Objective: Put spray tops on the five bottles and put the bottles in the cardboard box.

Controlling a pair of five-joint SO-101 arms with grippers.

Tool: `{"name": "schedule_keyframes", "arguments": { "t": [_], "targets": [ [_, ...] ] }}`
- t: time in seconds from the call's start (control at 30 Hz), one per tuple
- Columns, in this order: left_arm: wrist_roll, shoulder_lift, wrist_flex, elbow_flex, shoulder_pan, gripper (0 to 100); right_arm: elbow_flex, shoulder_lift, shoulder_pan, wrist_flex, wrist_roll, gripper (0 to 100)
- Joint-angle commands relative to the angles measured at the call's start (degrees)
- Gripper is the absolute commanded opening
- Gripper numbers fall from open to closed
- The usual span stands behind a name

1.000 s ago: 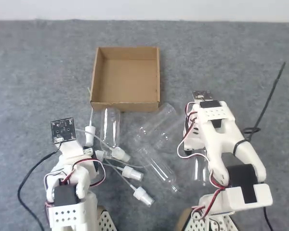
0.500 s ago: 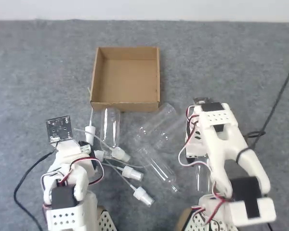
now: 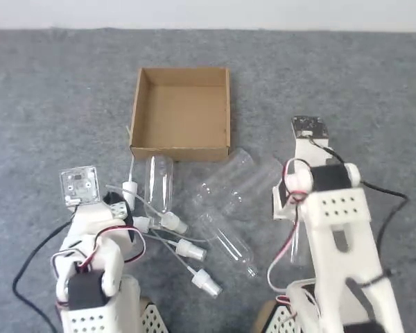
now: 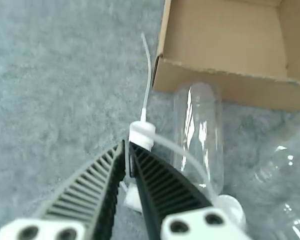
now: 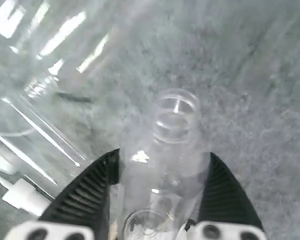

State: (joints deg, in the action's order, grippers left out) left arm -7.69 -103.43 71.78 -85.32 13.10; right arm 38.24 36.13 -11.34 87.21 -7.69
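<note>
My left gripper [image 4: 126,146] is shut with nothing in it, its tips just short of a white spray top [image 4: 141,134] whose thin tube points toward the cardboard box [image 4: 225,50]. A clear bottle [image 4: 199,130] lies beside that top. My right gripper [image 5: 162,157] is shut on another clear bottle [image 5: 176,117], one finger on each side of its body and the open neck sticking out past the tips. In the high view the open box [image 3: 180,114] stands at the back centre. Four capless bottles [image 3: 225,184] lie in front of it, with several spray tops [image 3: 191,248] between the arms.
Grey carpet [image 3: 55,90] covers the table around the box. The right arm [image 3: 336,208] stands tall over the right side. A black cable [image 3: 392,198] trails off to the right of it. The spray tops' tubes cross each other near the left arm [image 3: 90,236].
The right arm has risen and swung its wrist farther back while holding its bottle. The left arm's wrist has risen a little, with barely any sideways shift.
</note>
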Motion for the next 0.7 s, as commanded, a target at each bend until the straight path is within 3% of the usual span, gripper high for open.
{"name": "schedule_keyframes", "arguments": {
  "t": [0.0,0.17,0.67],
  "targets": [
    [7.38,-0.97,-2.2,7.52,-0.18,1,-0.35,7.25,-0.4,0.13,1.23,3.6],
    [16.62,-0.97,-2.11,14.81,-0.26,1,1.14,11.38,-0.4,0.13,1.23,2.5],
    [28.92,2.55,1.23,22.46,-1.85,1,2.37,12.35,-0.04,-0.04,1.14,2.7]
  ]
}}
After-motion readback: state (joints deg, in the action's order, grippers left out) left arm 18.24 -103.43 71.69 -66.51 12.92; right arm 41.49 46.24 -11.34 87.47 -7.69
